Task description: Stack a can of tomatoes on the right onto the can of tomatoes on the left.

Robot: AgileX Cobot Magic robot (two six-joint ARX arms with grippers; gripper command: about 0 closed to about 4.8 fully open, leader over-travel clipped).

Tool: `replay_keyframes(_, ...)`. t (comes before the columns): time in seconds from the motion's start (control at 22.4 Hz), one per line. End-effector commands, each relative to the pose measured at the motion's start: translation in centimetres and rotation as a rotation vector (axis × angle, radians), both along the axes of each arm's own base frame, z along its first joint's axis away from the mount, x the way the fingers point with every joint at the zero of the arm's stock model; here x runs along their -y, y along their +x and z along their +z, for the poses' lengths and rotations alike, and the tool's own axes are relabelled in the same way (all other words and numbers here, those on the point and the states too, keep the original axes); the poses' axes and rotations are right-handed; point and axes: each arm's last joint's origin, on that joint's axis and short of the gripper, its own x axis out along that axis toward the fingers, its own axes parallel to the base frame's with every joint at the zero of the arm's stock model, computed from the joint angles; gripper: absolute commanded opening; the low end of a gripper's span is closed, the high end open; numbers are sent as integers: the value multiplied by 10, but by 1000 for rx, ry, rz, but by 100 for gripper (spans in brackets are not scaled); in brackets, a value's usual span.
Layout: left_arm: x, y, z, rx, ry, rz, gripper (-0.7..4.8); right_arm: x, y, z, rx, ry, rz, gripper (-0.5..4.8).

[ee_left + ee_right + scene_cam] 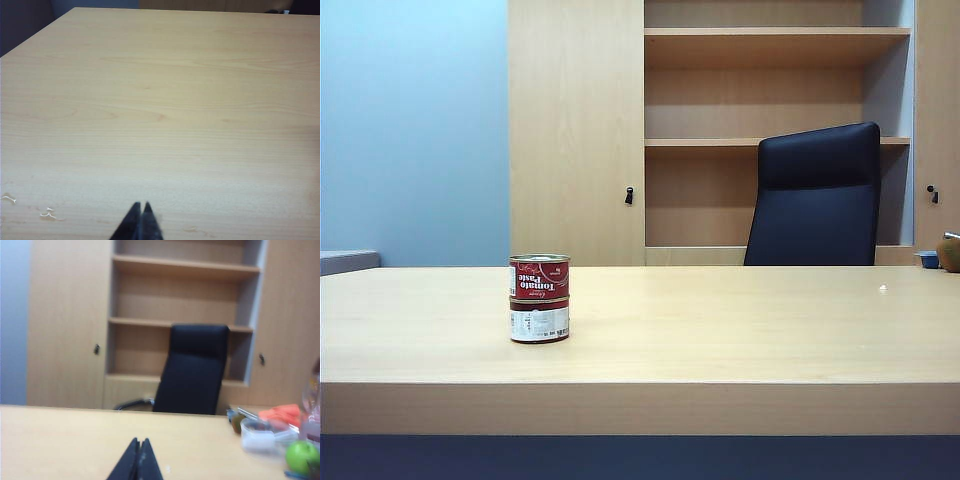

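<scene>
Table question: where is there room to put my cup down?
Bare table lies everywhere right of the stacked cans, up to the chair side. It is crowded only at the far right edge, by the apple and box. Both grippers are shut.

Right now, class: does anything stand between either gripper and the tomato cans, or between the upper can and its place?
Nothing visible does. The upper tomato can already sits on the lower can. The left gripper and right gripper are shut, over bare table; neither wrist view shows the cans.

Red tomato can (539, 277) upright atop white-labelled can (539, 322), table's left side
</scene>
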Motion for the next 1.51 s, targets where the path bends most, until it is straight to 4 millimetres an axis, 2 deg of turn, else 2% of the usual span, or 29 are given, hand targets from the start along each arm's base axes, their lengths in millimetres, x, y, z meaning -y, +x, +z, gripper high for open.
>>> replay_keyframes(0.04,0,0,0,-2,2,1,-5,1,7,-19,-56,12,-9,-5)
replay_keyframes(0.27,0,0,0,-1,2,2,-5,1,15,-46,-250,7,-10,-5)
replay_keyframes(0.58,0,0,0,-1,2,1,-5,1,23,-82,-391,18,-18,-5)
replay_keyframes(0.67,0,0,0,-1,2,1,-5,1,22,-91,-487,19,-15,-5)
replay_keyframes(0.85,0,0,0,-1,2,1,-4,1,21,-98,-560,37,9,-5)
replay_keyframes(0.89,0,0,0,-1,2,2,-5,0,21,-98,-560,75,40,-5)
replay_keyframes(1.51,0,0,0,-1,2,2,-5,0,21,-98,-560,75,41,-5)
